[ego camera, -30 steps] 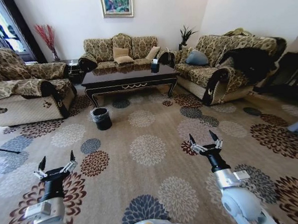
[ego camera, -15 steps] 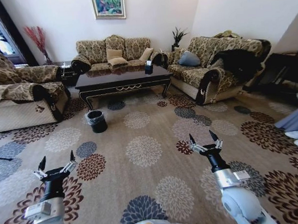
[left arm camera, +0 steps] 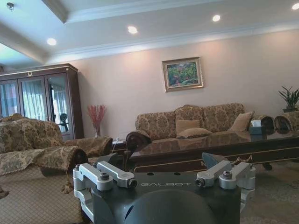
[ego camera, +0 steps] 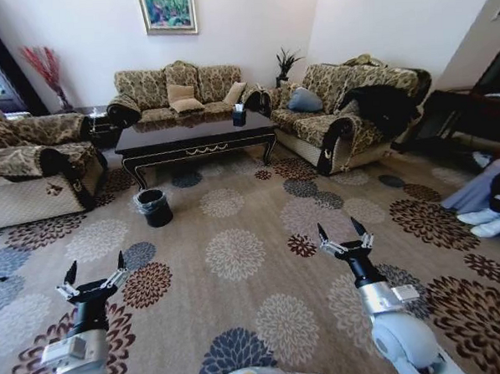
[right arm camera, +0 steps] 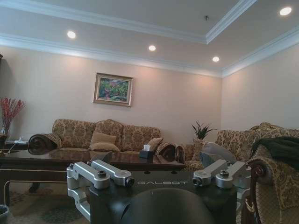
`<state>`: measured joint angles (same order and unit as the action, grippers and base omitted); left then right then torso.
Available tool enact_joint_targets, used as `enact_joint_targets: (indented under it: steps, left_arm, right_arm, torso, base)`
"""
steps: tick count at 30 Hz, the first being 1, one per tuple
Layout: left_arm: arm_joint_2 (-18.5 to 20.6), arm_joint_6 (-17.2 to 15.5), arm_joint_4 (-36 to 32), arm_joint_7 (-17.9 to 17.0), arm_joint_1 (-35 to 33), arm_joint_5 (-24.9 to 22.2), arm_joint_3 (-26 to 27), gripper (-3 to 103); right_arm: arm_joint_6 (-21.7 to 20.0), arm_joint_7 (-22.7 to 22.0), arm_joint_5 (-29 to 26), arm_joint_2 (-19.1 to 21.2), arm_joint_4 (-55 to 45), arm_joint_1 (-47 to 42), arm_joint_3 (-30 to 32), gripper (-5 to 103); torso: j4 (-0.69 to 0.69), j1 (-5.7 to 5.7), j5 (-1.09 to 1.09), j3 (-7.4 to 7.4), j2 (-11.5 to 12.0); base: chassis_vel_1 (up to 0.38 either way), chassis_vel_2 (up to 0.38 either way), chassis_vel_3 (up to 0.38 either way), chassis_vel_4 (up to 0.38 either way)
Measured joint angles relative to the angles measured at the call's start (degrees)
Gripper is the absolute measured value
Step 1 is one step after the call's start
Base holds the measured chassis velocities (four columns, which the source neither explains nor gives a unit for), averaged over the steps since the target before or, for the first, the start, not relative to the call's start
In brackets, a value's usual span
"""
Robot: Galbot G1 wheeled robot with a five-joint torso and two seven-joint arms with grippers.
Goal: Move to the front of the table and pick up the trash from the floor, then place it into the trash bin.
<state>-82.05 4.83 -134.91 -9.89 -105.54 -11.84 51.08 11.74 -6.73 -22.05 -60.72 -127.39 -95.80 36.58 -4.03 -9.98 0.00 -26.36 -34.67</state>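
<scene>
The beige carpet floor [ego camera: 240, 321] carries round flower medallions in brown, dark blue, grey and cream. The glossy dark wooden coffee table [ego camera: 193, 133] has gold scroll ornament. The small round bin [ego camera: 155, 207] is black.

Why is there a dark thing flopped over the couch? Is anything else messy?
A dark cloth is draped loosely over the right sofa, so it looks untidy. The trash bin stands upright by the table. Both grippers, left and right, are open and hold nothing.

A home living room: patterned sofas [ego camera: 176, 86] around a coffee table [ego camera: 195, 133] (framed painting [ego camera: 168, 10] above).
</scene>
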Motion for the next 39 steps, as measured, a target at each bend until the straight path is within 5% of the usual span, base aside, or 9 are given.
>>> enact_joint_targets:
  steps: [39]
  left_arm:
    - [0.00,0.00,0.00,0.00,0.00,0.00,0.00,100]
  right_arm:
    - [0.00,0.00,0.00,0.00,0.00,0.01,0.00,100]
  torso:
    - [0.00,-1.77,0.00,-2.53,-4.30]
  base:
    - [0.048,0.049,0.048,0.045]
